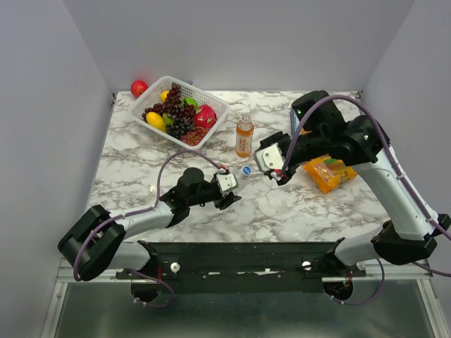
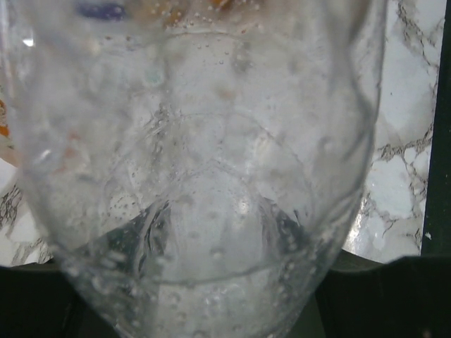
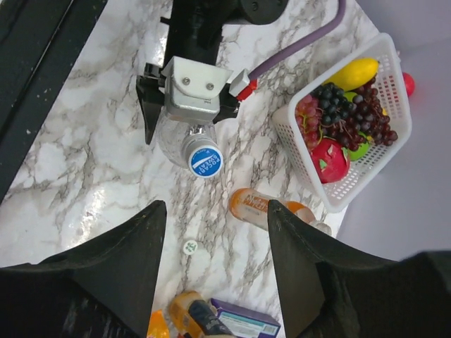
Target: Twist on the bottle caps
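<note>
My left gripper [image 1: 229,189] is shut on a clear bottle [image 3: 173,141] and holds it low over the table. A blue cap [image 3: 205,159] sits on the bottle's neck, facing my right gripper. The bottle's body [image 2: 211,176] fills the left wrist view. An orange bottle [image 1: 244,137] lies on its side behind it, and its neck [image 3: 320,227] shows bare. A white cap [image 3: 189,246] lies on the marble. My right gripper [image 3: 215,205] hovers open a short way from the blue cap [image 1: 246,170], with nothing between its fingers.
A white basket [image 1: 211,105] of fruit stands at the back left, with a red ball [image 1: 139,88] beside it. Orange snack packets [image 1: 328,172] lie under the right arm, near a purple box [image 3: 243,324]. A small white round piece [image 1: 153,188] lies at the left.
</note>
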Tool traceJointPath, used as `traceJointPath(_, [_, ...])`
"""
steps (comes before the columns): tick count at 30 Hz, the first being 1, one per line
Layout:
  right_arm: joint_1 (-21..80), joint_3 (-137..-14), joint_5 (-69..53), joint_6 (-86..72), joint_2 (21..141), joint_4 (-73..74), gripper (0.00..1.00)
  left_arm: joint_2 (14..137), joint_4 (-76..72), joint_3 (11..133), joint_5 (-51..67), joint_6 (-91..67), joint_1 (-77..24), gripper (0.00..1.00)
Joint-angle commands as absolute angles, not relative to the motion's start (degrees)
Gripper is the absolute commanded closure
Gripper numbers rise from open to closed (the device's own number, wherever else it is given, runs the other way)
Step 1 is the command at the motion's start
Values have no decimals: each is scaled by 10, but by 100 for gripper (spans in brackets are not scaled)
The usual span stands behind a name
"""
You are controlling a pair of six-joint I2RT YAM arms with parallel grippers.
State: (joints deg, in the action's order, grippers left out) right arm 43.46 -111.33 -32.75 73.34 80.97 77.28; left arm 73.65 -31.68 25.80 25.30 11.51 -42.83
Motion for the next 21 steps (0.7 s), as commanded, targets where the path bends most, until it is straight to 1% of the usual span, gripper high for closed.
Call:
traceJointPath(1, [446,-1081,-338,838,825,865,34,726,-272,266,301,170,-425,100])
traceJointPath(5, [453,-1073,-346,867,831,874,35,732,-255,280,308,191,-421,100])
traceJointPath(13, [463,-996,-342,898,810,874,35,742,-243,299,311,197,-412,100])
traceJointPath(21, [464,-1013,-344,861,835,860,37,751,-220,316,323,220,-411,100])
